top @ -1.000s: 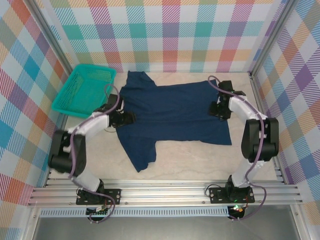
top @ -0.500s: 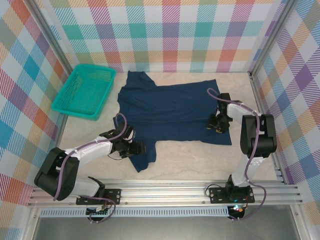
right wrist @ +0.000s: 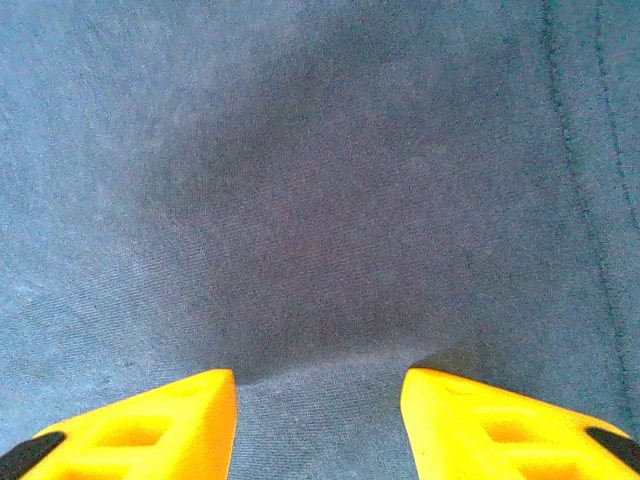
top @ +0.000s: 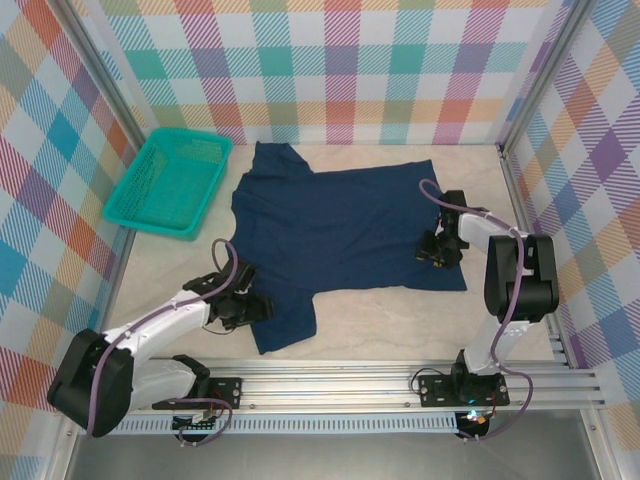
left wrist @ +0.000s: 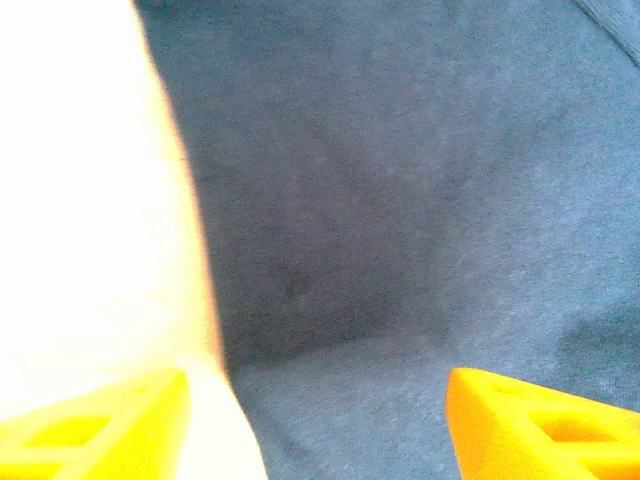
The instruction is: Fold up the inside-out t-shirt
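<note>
Shirt (top: pixel 345 235): navy, spread flat on the table (top: pixel 400 320), over its middle and reaching toward the right edge.
Long axis: runs left to right across the table.
Pointing: shoulder end to the left, straight hem to the right; one sleeve points at the far edge, the other at the near edge.
Near sleeve: lies close to the near edge, left of centre.
Left gripper (top: pixel 258 310): at the left side of the near sleeve, low over it.
Left jaws: wide apart. In the wrist view one fingertip (left wrist: pixel 100 425) is over bare table and the other over cloth, with the sleeve's edge running between them.
Right gripper (top: pixel 432 256): on the shirt's body near the hem, toward the near-right corner of the cloth.
Right jaws: parted to a middling gap, both fingertips (right wrist: pixel 150 420) over cloth, with a slight crease in the cloth between them; nothing lifted.
Basket (top: pixel 170 180): teal mesh, at the far-left corner, just beside the far sleeve but apart from it.
</note>
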Tool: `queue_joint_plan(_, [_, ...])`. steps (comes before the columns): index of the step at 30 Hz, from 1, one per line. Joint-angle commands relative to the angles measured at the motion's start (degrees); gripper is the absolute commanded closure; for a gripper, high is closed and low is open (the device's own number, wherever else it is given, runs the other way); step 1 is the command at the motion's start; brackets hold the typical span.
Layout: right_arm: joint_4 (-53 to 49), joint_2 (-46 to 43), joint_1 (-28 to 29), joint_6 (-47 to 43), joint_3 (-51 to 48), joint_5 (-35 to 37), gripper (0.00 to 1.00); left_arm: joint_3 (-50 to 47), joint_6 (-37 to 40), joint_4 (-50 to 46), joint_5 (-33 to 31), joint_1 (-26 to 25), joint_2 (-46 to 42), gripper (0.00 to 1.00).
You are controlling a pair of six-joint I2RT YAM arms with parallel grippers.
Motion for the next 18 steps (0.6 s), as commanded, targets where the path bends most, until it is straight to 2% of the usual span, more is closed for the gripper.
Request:
queue_joint_plan(1, [-4.1, 0.0, 0.1, 0.9, -3.2, -0.6, 0.51, 1.3, -0.8, -4.9, -4.1, -0.4, -2.2, 0.32])
queue_joint_plan(6, [-4.4, -3.2, 1.0, 0.8, -3.3, 0.0, 0.51, 5.6, 1.9, -3.8, -1.1, -0.6, -3.0, 0.32])
queue_joint_plan(9, [-2.9, -7.2, 1.5, 1.0, -3.5, -0.1, 0.5, 6.8, 3.5, 0.9, 6.2, -2.9, -3.0, 0.32])
queue_joint_plan(13, [-1.2, -9.9, 4.8, 1.0, -3.3, -1.9, 0.49, 6.6, 1.6, 8.1, 15.9, -8.1, 3.3, 0.33])
queue_joint_plan(18, [-2.9, -9.8, 5.2, 0.4, -1.7, -1.3, 0.49, 4.7, 0.2, 4.1, 14.9, -8.2, 9.1, 0.34])
